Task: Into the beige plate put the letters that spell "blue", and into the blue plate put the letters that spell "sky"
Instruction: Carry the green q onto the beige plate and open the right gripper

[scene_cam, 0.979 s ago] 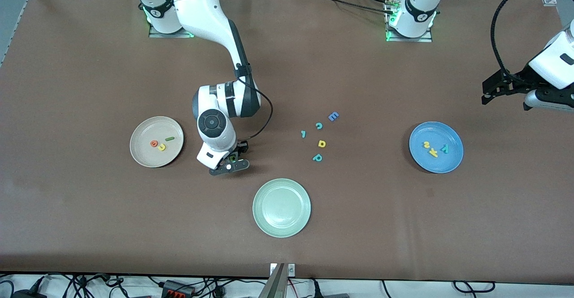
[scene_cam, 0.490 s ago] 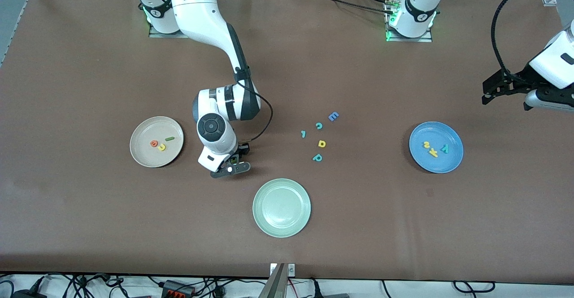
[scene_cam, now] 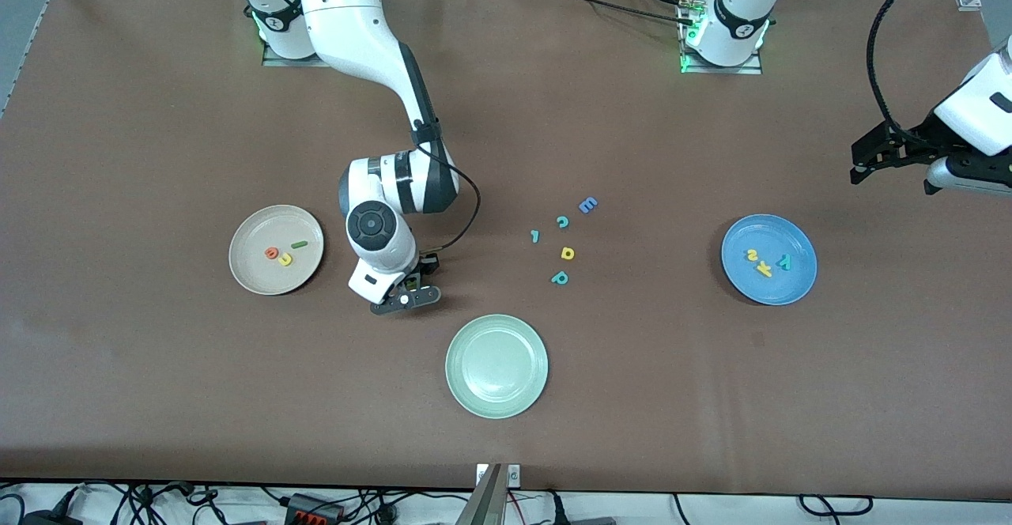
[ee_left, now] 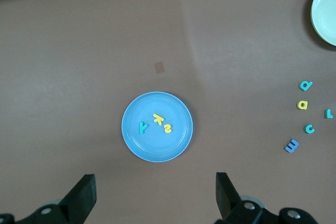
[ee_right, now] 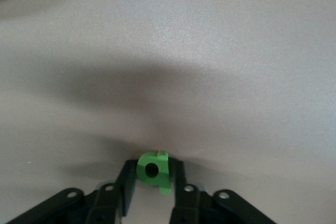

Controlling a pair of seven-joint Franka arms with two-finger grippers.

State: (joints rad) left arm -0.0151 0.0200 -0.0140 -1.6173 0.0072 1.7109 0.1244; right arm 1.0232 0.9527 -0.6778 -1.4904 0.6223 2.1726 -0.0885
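Front view
Right hand (scene_cam: 407, 286): low over bare tabletop (scene_cam: 158, 367), between the beige plate (scene_cam: 251, 275) and the pale green plate (scene_cam: 496, 398); its fingers and load are hidden here under the wrist.
Left hand (scene_cam: 889, 163): raised above the left arm's end of the tabletop, over no plate; this arm waits.
Beige plate: holds the orange e (scene_cam: 271, 253), the yellow u (scene_cam: 285, 259) and the dark green l (scene_cam: 299, 245), the e and u just beside each other.
Blue plate (scene_cam: 751, 288): holds the yellow s (scene_cam: 752, 254), the yellow k (scene_cam: 764, 269) and the teal y (scene_cam: 783, 262).
Loose letters: blue E (scene_cam: 587, 205), teal c (scene_cam: 562, 222), a small teal piece (scene_cam: 535, 236), a yellow letter with a closed loop (scene_cam: 567, 253) and teal p (scene_cam: 560, 277), scattered between the right hand and the blue plate.
Pale green plate: nearest the front camera.

Left wrist view
Left hand (ee_left: 155, 198): two dark fingers (ee_left: 84, 195) spread wide, nothing between them.
Blue plate (ee_left: 134, 145): below the hand, with s, k and y clustered at its middle.

Right wrist view
Right hand (ee_right: 151, 184): fingers (ee_right: 126, 184) drawn in on either side of the green b (ee_right: 153, 170), pressed against it just above the tabletop.
Green b: upright between the fingers, its round hole showing.
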